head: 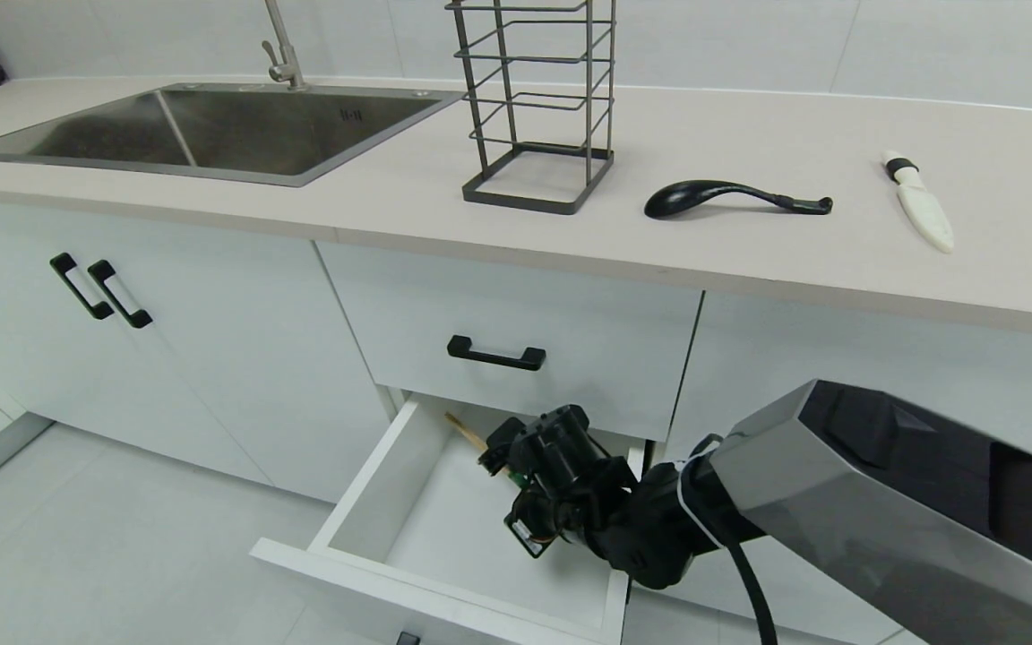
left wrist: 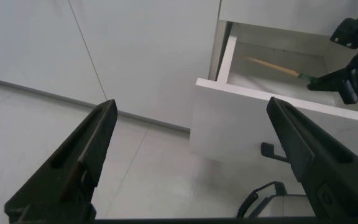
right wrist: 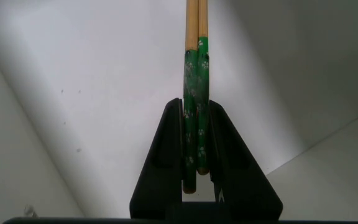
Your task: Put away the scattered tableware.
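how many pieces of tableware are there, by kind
chopsticks: 2
black spoon: 1
white knife: 1
total: 4

White tiled wall (head: 749, 36) behind a pale beige bench (head: 749, 134), with a steel sink (head: 238, 125) and faucet (head: 281, 45) set in at its left end. Below are white cabinet doors (head: 211, 358) with black bar handles (head: 100, 288) (a pair, side by side), then a closed drawer (head: 516, 313) above an open drawer (head: 391, 596). Floor (head: 104, 537) is pale grey tile; light is even.
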`<state>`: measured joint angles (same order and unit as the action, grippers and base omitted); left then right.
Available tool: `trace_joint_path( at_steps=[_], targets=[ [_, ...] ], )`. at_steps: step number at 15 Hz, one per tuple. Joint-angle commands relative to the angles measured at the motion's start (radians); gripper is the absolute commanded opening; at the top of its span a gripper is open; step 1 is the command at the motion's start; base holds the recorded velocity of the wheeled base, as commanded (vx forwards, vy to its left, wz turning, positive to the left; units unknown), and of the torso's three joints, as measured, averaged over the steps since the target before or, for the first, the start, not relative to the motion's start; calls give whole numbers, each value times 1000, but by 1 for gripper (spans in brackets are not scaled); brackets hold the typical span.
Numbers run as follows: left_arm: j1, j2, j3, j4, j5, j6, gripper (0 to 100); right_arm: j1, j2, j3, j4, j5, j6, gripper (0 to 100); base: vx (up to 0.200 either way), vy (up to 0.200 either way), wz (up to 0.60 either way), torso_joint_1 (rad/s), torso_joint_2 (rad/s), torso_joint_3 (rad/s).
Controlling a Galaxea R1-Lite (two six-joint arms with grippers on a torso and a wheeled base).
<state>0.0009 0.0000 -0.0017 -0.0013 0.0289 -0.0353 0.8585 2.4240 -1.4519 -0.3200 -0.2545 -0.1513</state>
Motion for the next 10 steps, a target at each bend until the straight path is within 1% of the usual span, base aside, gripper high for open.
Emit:
trace_joint_path(
  at_steps=[1,4,10],
  targets=[
    [1,0,0,0,0,0,100,-3,49,-30,1,-2,1,0,0,0,0,0,0,0],
    [1,0,0,0,0,0,100,-1,96,-68,1,-8,6,0,0,0,0,0,0,0],
    [1,0,0,0,0,0,100,-3,125,-74,1,-25,6,0,0,0,0,0,0,0]
  ],
)
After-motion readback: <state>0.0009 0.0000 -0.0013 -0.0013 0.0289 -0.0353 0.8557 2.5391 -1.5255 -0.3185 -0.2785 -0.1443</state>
